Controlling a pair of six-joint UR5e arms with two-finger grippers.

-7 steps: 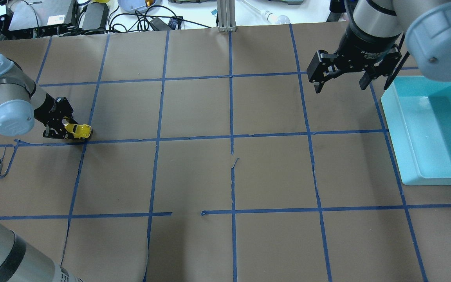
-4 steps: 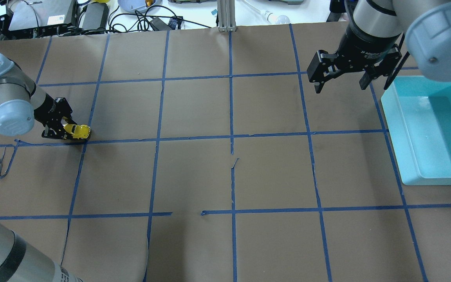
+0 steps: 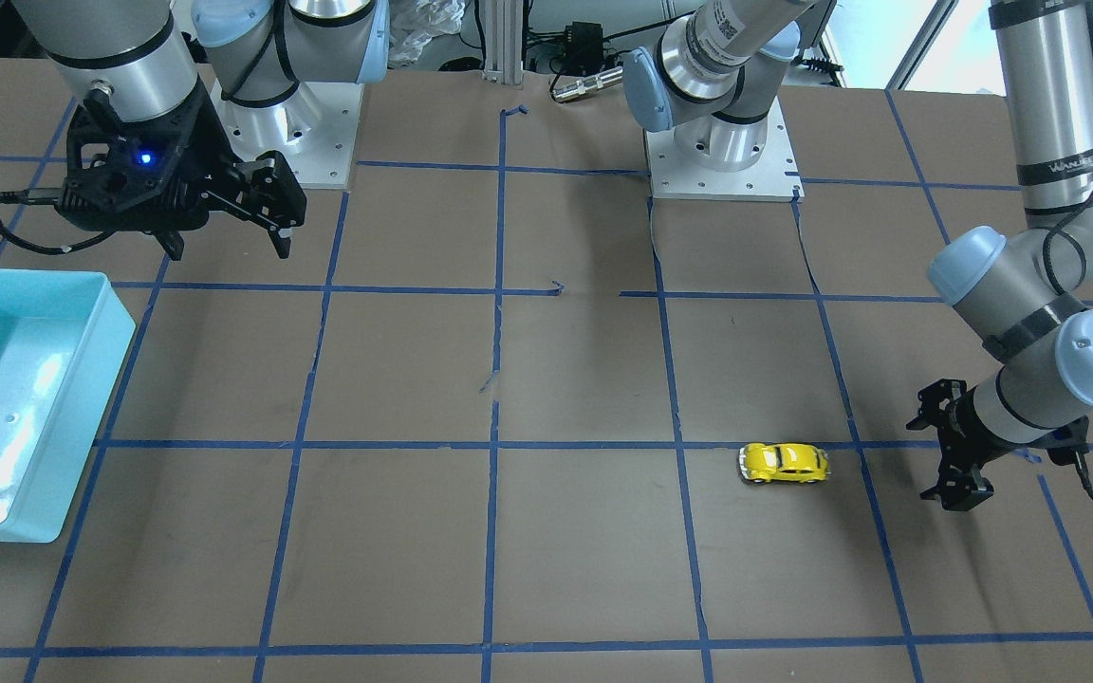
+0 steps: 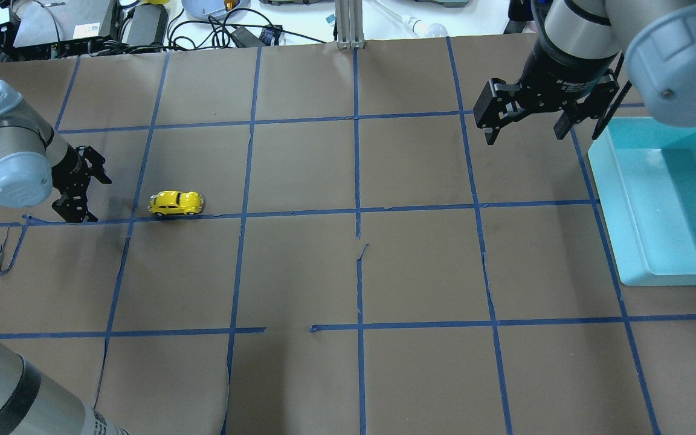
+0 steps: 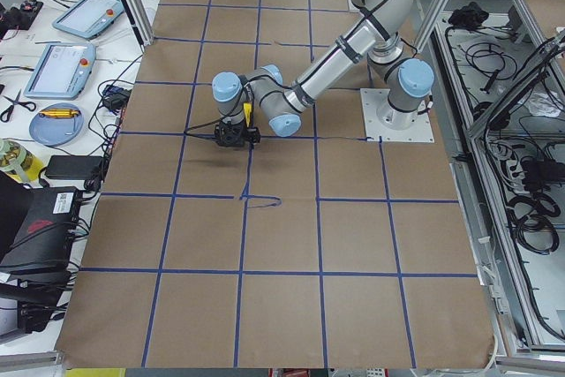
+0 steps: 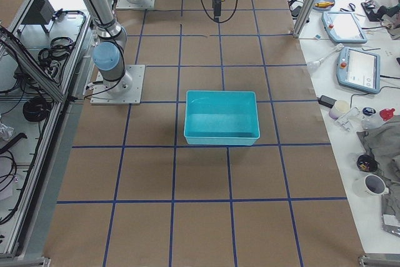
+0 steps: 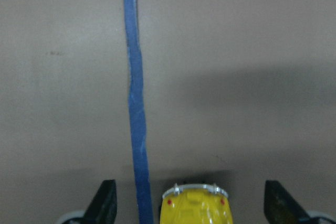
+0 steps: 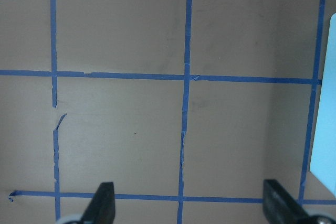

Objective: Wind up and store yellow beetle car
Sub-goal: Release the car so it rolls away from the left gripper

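Observation:
The yellow beetle car (image 4: 176,203) stands free on its wheels on the brown paper, on a blue tape line, a short way right of my left gripper (image 4: 95,199). It also shows in the front view (image 3: 784,463). The left gripper is open and empty, low over the table, jaws facing the car (image 3: 921,457). In the left wrist view the car's end (image 7: 196,209) shows at the bottom edge between the spread fingers (image 7: 105,205). My right gripper (image 4: 525,136) is open and empty, hovering high at the far right (image 3: 228,249).
A turquoise bin (image 4: 605,181) sits at the right edge of the top view, just right of the right gripper; it shows empty in the exterior right view (image 6: 222,117). Blue tape lines grid the brown paper. Cables and devices lie beyond the far edge.
The left gripper was shut on the car and has opened and drawn back a little. The car has rolled right along the tape line, away from it. The right arm has not moved.

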